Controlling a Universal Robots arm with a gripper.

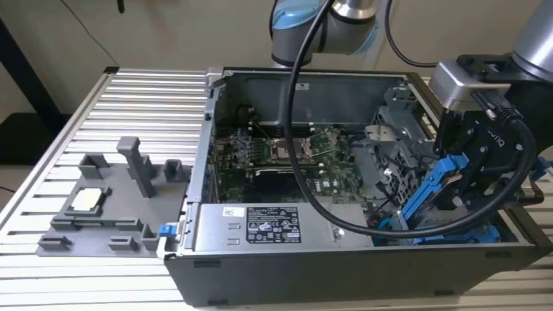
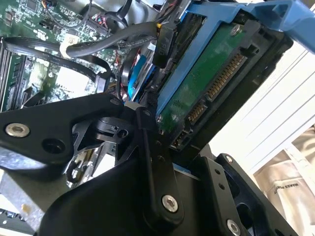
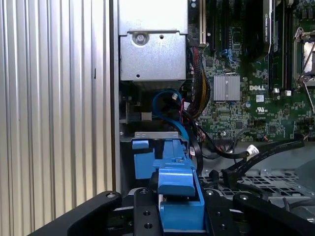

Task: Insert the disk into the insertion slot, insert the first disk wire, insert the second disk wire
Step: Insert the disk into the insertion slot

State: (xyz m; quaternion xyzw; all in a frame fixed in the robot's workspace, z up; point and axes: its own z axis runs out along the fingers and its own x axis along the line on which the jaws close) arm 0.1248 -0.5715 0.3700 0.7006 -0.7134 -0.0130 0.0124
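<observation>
My gripper is shut on the disk, which hangs steeply tilted over the right end of the open computer case. In the second wrist view the disk shows its green circuit side and gold connector inside the blue carrier, with a black finger against its edge. In the first wrist view the blue carrier sits between the fingers, over the insertion slot, a dark bay with blue plastic parts beside the case wall. Its lower end reaches down towards blue parts in the case corner. Loose black cables with connectors lie beside the bay.
The grey labelled power-supply box fills the case's front, with the green motherboard behind it. A thick black robot cable loops across the case. A grey fixture with posts stands on the slatted table at the exterior view's left.
</observation>
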